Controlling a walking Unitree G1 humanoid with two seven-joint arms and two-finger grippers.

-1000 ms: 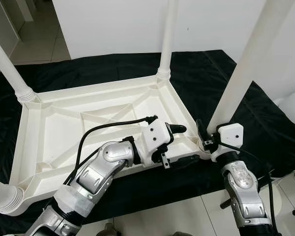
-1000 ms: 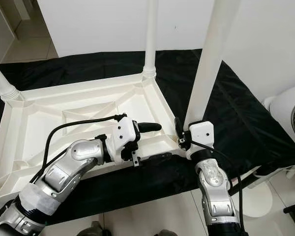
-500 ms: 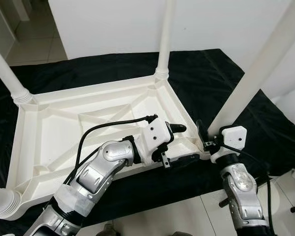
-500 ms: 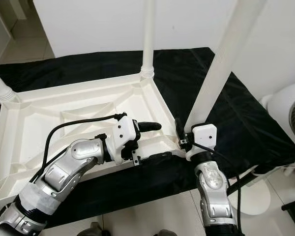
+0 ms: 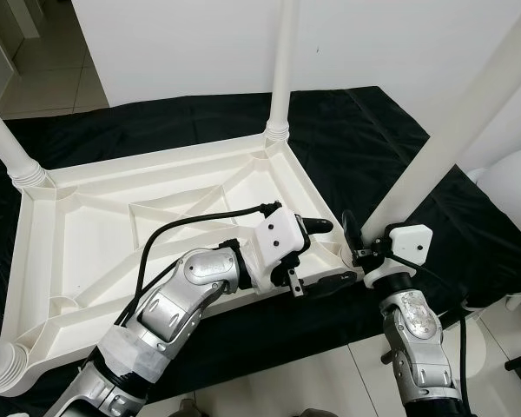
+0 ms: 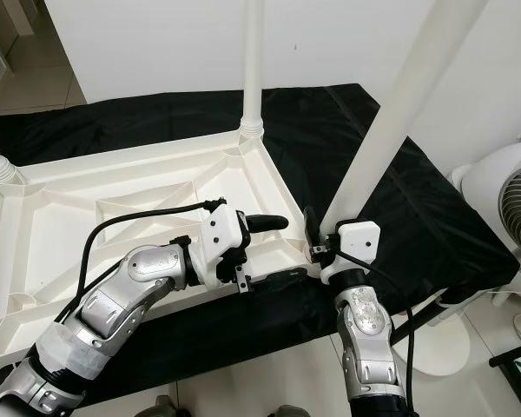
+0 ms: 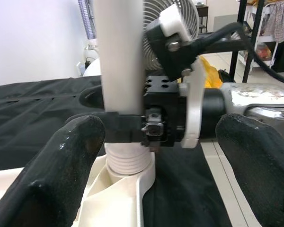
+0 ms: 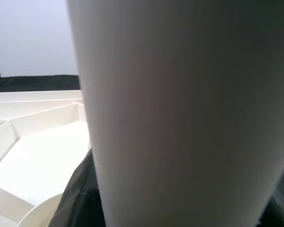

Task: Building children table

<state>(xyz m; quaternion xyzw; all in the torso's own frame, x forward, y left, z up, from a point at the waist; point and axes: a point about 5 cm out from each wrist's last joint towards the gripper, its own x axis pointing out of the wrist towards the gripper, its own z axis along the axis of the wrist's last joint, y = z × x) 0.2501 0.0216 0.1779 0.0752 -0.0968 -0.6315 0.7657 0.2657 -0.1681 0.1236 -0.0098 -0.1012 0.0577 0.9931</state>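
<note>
The white plastic table [image 5: 87, 226] lies upside down on a black cloth. Its legs point up: one at the far right corner [image 5: 282, 69], one at the far left corner [image 5: 9, 148], one at the near left corner [image 5: 0, 382]. My right gripper [image 5: 362, 252] is shut on the near right leg [image 5: 451, 148] just above its ribbed base. That leg [image 8: 180, 113] stands close in the right wrist view. My left gripper [image 5: 328, 256] is open and straddles the table's rim beside that corner. Its fingers [image 7: 61, 175] frame the leg [image 7: 120, 71] and the right gripper [image 7: 165, 118].
The black cloth [image 5: 373, 130] covers a low platform that ends just before my arms. A white fan [image 6: 512, 200] stands on the tiled floor at the right. A white wall [image 5: 182, 43] runs behind the platform.
The camera has shifted, so the scene sits further left and the fan has come into view. Both grippers keep their places at the near right corner.
</note>
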